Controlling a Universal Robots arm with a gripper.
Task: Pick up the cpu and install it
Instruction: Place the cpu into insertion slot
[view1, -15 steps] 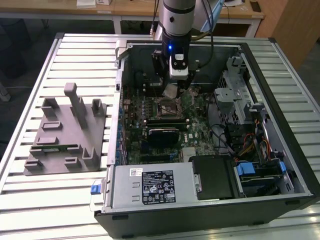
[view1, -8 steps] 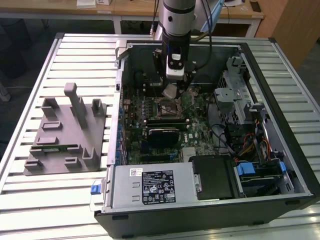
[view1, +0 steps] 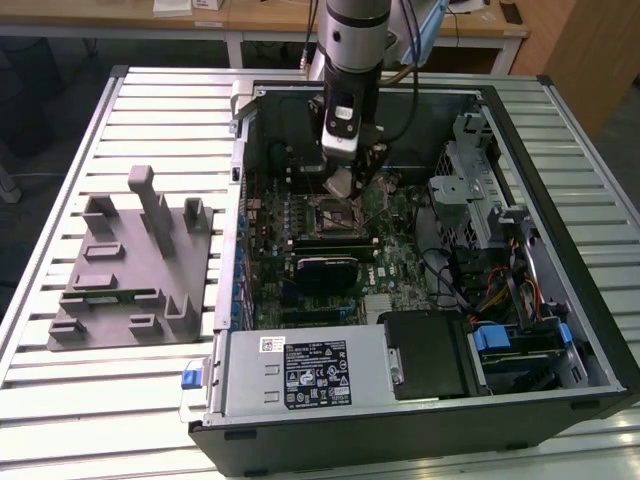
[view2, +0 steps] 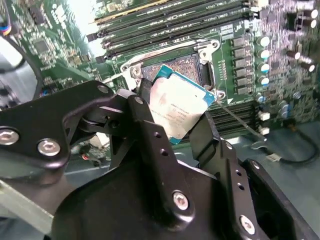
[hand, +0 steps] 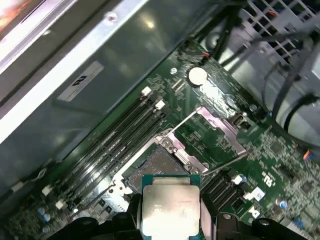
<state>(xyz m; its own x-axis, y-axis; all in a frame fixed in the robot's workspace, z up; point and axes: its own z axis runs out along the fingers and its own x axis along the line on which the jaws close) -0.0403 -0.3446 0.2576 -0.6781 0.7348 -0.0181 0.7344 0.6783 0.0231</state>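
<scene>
Half-done by my guess: grips cpu (view2: 177, 107) by two edges in claw (view2: 174, 117), hovers tilted just over open socket (view2: 184, 62) on mobo (view2: 47, 50), not yet seated. Needs levelling + corner alignment w/ socket.

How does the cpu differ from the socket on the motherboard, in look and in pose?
The cpu has a pale silvery top; the socket is dark inside, with a metal frame around it. The cpu is held between the jaws, off the board; the socket sits fixed on the green motherboard, uncovered. Both are square.
</scene>
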